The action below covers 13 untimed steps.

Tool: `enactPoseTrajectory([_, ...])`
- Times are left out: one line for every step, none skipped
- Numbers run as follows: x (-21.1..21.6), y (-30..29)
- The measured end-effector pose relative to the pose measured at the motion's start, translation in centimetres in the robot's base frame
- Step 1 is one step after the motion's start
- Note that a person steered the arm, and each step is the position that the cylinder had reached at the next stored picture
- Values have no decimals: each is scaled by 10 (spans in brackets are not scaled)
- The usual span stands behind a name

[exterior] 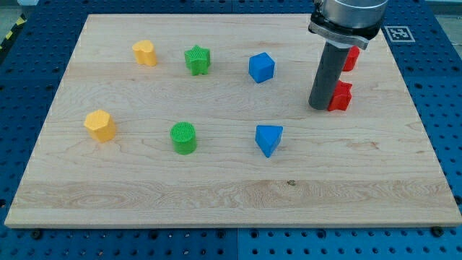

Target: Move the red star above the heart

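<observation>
The red star [341, 96] lies on the right part of the wooden board [231, 195]. My tip [320, 107] stands against the star's left side, and the rod hides the star's left edge. The yellow heart [144, 53] sits far off at the view's top left. The rod comes down from the view's top.
A red cylinder [351, 58] sits just above the star, partly hidden by the rod. A blue cube [261, 67] and a green star [197, 59] lie in the top row. A yellow block [99, 125], a green cylinder [183, 137] and a blue triangle [268, 139] lie in the lower row.
</observation>
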<state>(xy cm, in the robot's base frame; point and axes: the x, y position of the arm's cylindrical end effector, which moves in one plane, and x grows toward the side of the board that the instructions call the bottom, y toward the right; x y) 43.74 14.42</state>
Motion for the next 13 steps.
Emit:
enactPoseTrajectory([36,30])
enactPoseTrajectory([47,66])
enactPoseTrajectory([31,76])
enactPoseTrajectory([-11,70])
enactPoseTrajectory([-28,38])
enactPoseTrajectory([-11,54])
enactPoseTrajectory([28,80])
enactPoseTrajectory([57,54])
enactPoseTrajectory([38,-1])
enactPoseTrajectory([-25,-37])
enactPoseTrajectory([-61,-50])
enactPoseTrajectory([-9,-37])
enactPoseTrajectory([40,-37])
